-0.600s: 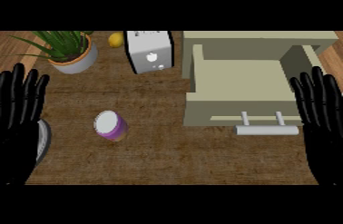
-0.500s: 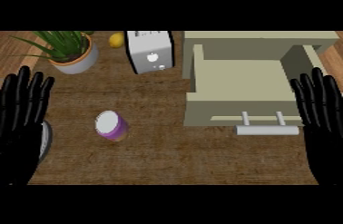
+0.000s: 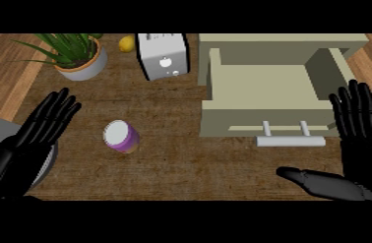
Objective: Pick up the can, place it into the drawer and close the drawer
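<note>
Now, from the head view, the purple can stands on the table, left of the open drawer. Left of the can, the left hand has straight fingers holding nothing. Right of the drawer, the right hand is flat too, thumb sticking out.

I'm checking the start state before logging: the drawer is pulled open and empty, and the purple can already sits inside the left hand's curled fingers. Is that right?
Not quite. The head view shows the can standing alone on the counter, apart from the left hand, whose fingers are straight and hold nothing. The drawer is indeed pulled open and empty.
</note>
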Robot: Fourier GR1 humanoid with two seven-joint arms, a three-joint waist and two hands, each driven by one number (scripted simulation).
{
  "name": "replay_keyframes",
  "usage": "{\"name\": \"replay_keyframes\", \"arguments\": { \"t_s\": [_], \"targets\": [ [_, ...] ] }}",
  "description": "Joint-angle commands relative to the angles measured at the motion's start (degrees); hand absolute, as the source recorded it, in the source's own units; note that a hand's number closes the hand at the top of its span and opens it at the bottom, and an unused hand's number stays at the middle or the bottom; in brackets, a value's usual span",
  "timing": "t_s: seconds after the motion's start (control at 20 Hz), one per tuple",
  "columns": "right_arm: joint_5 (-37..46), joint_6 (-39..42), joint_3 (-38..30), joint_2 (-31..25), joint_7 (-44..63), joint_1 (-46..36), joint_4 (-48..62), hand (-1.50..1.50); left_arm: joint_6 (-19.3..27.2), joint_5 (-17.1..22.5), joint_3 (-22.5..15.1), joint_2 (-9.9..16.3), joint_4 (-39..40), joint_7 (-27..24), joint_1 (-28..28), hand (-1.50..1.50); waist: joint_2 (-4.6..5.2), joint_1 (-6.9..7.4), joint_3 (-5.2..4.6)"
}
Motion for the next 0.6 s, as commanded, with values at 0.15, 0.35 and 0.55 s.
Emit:
{"name": "replay_keyframes", "arguments": {
  "t_s": [0.15, 0.35, 0.55],
  "targets": [
    [-5.2, 2.9, -6.8, -1.4, -2.7, 7.1, 1.2, -1.50, -2.5, 8.1, 4.5, 4.1, -6.5, 11.4, 1.9, -1.50, -0.18, 0.20, 0.08],
    [-9.1, 7.4, -9.5, -2.7, -2.9, 12.4, -3.3, -1.50, -7.1, 9.3, 7.5, 3.4, -6.4, 7.9, 8.1, -1.50, -0.22, 0.20, 0.05],
    [-11.6, 8.7, -12.3, -2.9, -0.7, 14.6, -7.9, -1.50, -10.0, 10.4, 11.5, 3.8, -3.3, 7.1, 5.6, -1.50, -0.19, 0.02, 0.04]
  ]
}}
